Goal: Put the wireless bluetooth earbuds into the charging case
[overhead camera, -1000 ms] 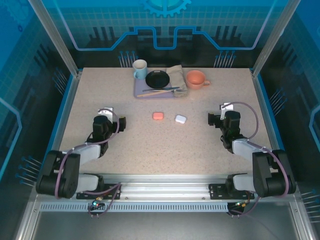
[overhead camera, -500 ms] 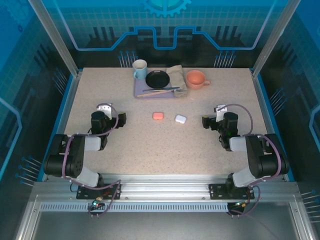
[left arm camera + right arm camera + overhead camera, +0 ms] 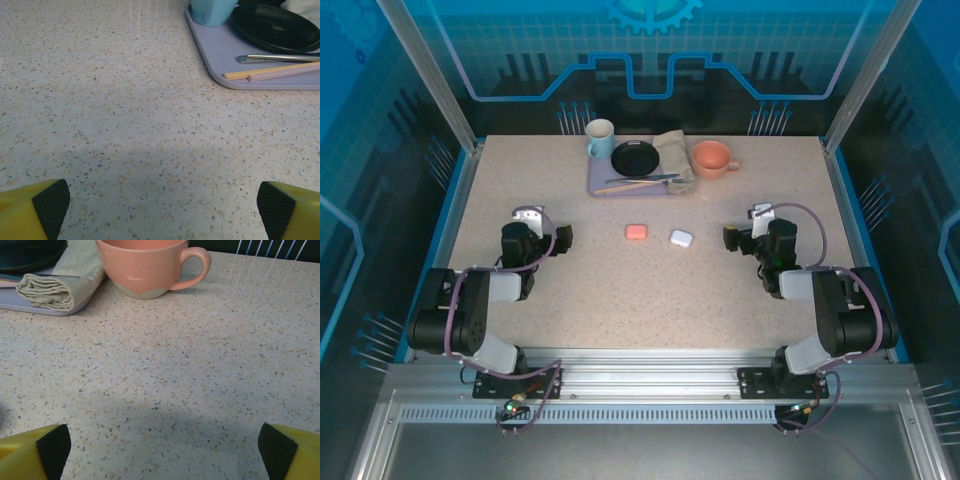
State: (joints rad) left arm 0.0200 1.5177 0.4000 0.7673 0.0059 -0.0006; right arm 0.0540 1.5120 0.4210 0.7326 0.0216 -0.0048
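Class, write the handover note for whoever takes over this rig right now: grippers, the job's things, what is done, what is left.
Left gripper: open, empty, low over the table, left of the cases.
Right gripper: open, empty, low over the table, right of the cases.
Pink case and white case: side by side, apart, mid-table between the grippers. Whether they are open or shut is too small to tell.
Done: nothing visible; neither gripper touches a case.
Left: locate the earbuds and seat them in a case.
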